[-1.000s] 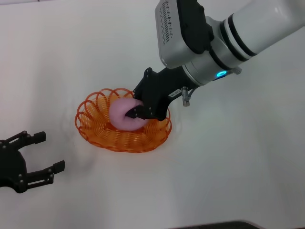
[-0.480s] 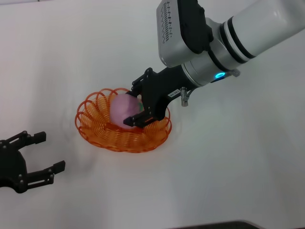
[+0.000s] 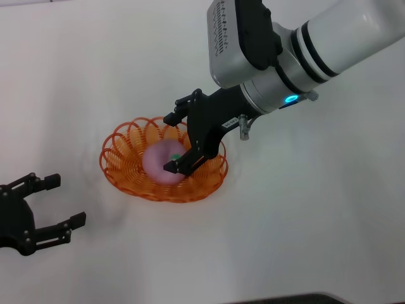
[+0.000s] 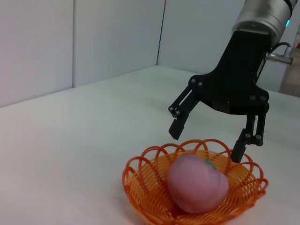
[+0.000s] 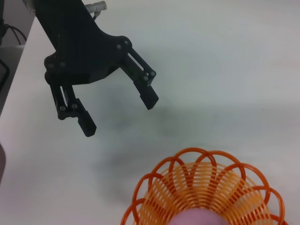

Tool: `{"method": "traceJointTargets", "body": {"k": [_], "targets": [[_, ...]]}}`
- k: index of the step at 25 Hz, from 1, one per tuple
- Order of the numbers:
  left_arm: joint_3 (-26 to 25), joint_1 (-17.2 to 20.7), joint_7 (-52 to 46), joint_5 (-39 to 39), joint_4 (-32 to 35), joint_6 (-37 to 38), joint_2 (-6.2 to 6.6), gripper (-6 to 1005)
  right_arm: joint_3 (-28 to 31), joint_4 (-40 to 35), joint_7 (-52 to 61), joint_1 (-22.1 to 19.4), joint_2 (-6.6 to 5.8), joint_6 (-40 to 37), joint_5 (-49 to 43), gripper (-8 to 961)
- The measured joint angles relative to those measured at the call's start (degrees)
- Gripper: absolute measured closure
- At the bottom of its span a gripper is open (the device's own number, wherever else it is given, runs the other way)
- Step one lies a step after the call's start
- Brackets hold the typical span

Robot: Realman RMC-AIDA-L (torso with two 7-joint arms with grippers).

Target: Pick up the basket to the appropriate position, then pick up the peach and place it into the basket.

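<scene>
Here, on my screens, the peach [image 3: 163,162] lay inside the basket [image 3: 123,170], resting on the wire floor a little toward the side nearest the right arm, with its small green mark turned upward. The basket sat flat on the white table [image 3: 304,209], roughly in the middle of the head view. I had the right gripper [image 3: 172,143] hanging over the basket with its fingers spread wide; one fingertip [image 3: 169,118] stood above the far rim and the other [image 3: 170,167] sat low beside the peach on the near side. From the left wrist view the same gripper [image 4: 206,140] showed clear of the fruit, both black tips above the peach [image 4: 197,183] and not touching it, with the scalloped orange rim [image 4: 140,161] curving below them. My left gripper [image 3: 57,201] rested near the table's left edge, well apart from the basket, fingers open and holding nothing. The right wrist view confirmed that: the left gripper [image 5: 119,112] stood over bare table with its two fingers parted, and the basket's looped rim [image 5: 154,180] filled the lower part of that picture, a sliver of pink [image 5: 197,219] showing at the very edge.
</scene>
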Motion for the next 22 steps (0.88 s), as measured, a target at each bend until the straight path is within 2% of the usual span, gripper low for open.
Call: {"method": "traceJointTargets", "body": {"k": [3,7,10,13,18,22], "targets": [[-0.07,0.00,0.00,0.00,0.00,0.04,0.00,116,0.14,-0.19,-0.08,-0.15,0.00,0.01,0.17,7],[-0.32,0.00,0.00,0.00,-0.01,0.12,0.00,124,1.31,-0.49,-1.08,-0.87,-0.40,-1.29,3.17,10],[-0.64,-0.02,0.00,0.00,-0.01,0.28,0.00,124,4.71,-1.00,-2.91,-2.10,-0.53,-3.81,4.59,11],[-0.92,-0.07,0.00,0.00,-0.02,0.31,-0.01,124,10.31,-1.72,-5.15,-4.28,-0.56,-7.54,6.11,13],[-1.84,-0.08,0.00,-0.83,-0.25,0.31,-0.01,124,24.29,-1.26,-14.69,-11.25,-0.61,-15.43,13.19,17],[-2.55,-0.13,0.00,-2.14,-0.45,0.33,0.00,125,33.52,4.11,-27.30,-17.57,-0.61,-17.44,19.90,19]]}}
